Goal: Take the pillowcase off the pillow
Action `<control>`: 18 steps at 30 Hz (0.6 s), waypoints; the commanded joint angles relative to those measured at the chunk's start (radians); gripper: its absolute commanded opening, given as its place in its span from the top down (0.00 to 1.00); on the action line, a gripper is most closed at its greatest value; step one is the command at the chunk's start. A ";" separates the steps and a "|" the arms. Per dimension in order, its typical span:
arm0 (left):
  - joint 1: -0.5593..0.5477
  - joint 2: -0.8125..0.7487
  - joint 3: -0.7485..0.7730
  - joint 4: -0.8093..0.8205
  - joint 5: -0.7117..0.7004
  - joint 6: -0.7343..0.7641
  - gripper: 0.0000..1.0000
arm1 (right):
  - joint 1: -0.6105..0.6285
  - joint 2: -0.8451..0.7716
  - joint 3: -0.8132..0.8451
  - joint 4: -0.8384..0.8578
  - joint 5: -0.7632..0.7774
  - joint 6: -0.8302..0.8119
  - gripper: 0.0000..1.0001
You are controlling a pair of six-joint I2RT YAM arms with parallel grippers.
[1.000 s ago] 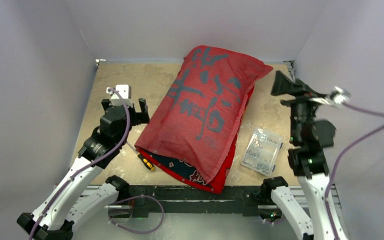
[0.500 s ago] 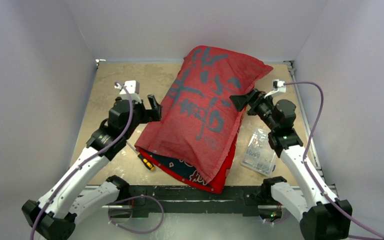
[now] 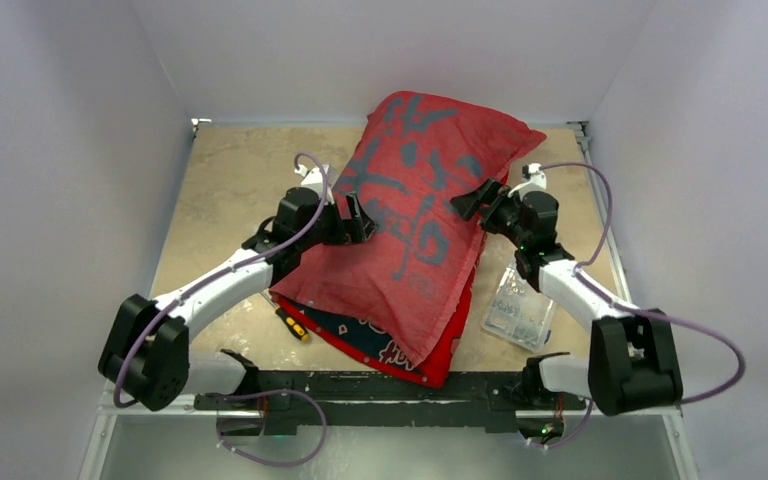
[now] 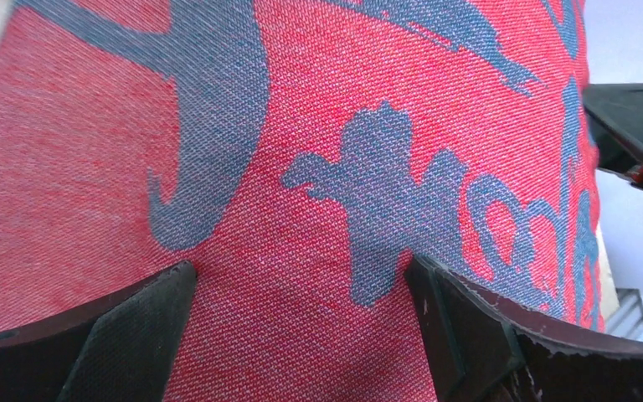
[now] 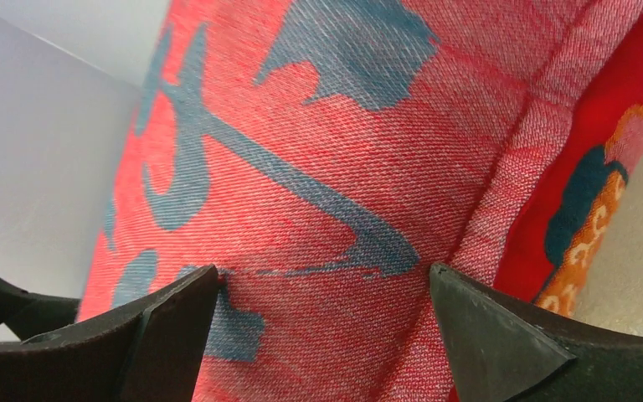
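Observation:
The red pillowcase (image 3: 415,220) with grey-blue brushstroke marks lies stuffed and diagonal across the table, its navy patterned inner side showing at the near open end (image 3: 370,335). The white pillow is hidden inside it. My left gripper (image 3: 357,220) is open, its tips pressed against the case's left side; the red cloth (image 4: 301,209) fills the left wrist view between the spread fingers (image 4: 460,327). My right gripper (image 3: 472,200) is open against the case's right edge; the cloth (image 5: 326,167) and its side seam sit between its fingers (image 5: 486,335).
A clear plastic box (image 3: 523,300) lies on the table at the right, under my right forearm. A screwdriver with a yellow and black handle (image 3: 290,323) lies by the case's near left corner. Grey walls close in on three sides.
Both arms have swung in from the sides to the pillowcase. The left gripper moved right onto its left side, the right gripper came down and left onto its right edge. The pillowcase has not moved.

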 commanded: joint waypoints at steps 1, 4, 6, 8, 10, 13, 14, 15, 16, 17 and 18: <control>0.001 0.055 -0.051 0.169 0.156 -0.069 0.01 | 0.000 0.085 -0.019 0.147 0.019 -0.016 0.01; -0.030 0.095 -0.083 0.243 0.198 -0.098 0.08 | 0.000 0.162 -0.021 0.212 -0.059 -0.040 0.02; -0.055 0.125 -0.087 0.280 0.227 -0.110 0.22 | -0.001 0.201 -0.014 0.242 -0.103 -0.049 0.11; -0.078 0.145 -0.084 0.324 0.260 -0.119 0.43 | 0.000 0.216 -0.005 0.254 -0.120 -0.055 0.28; -0.102 0.148 -0.067 0.338 0.265 -0.116 0.66 | 0.000 0.211 0.011 0.241 -0.113 -0.068 0.54; -0.132 0.142 -0.006 0.301 0.246 -0.077 0.96 | 0.002 0.191 0.069 0.177 -0.061 -0.104 0.96; -0.141 0.140 0.023 0.279 0.237 -0.062 1.00 | 0.001 0.180 0.092 0.151 -0.038 -0.116 1.00; -0.156 0.135 0.051 0.264 0.227 -0.041 1.00 | 0.001 0.165 0.114 0.130 -0.011 -0.127 1.00; -0.166 0.129 0.081 0.247 0.218 -0.022 1.00 | 0.004 0.148 0.140 0.109 0.006 -0.137 1.00; -0.178 0.122 0.113 0.228 0.207 0.006 1.00 | 0.006 0.132 0.175 0.093 0.018 -0.150 1.00; -0.190 0.114 0.144 0.204 0.188 0.026 1.00 | 0.011 0.119 0.205 0.078 0.021 -0.167 1.00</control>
